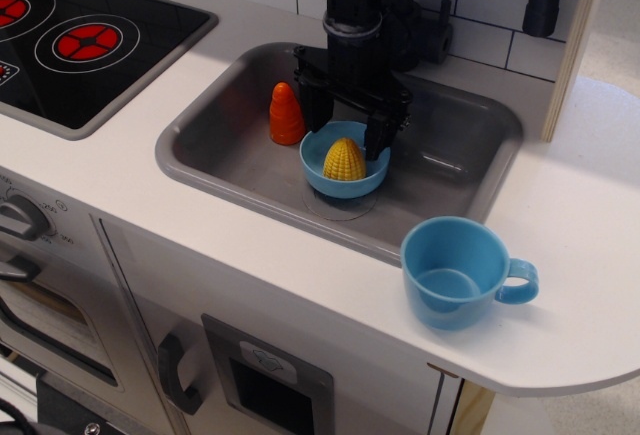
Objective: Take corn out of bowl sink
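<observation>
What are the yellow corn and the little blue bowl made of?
The corn looks like hard toy plastic: bumpy moulded kernels, a slight sheen. The bowl looks like smooth, glossy plastic, one even light blue with a thin rim. Neither can be told for sure from looks alone.

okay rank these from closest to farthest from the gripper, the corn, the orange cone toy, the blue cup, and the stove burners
1. corn, just below the gripper, in the bowl.
2. orange cone, to its left in the sink.
3. blue cup, on the counter in front.
4. stove burners, far left.
</observation>
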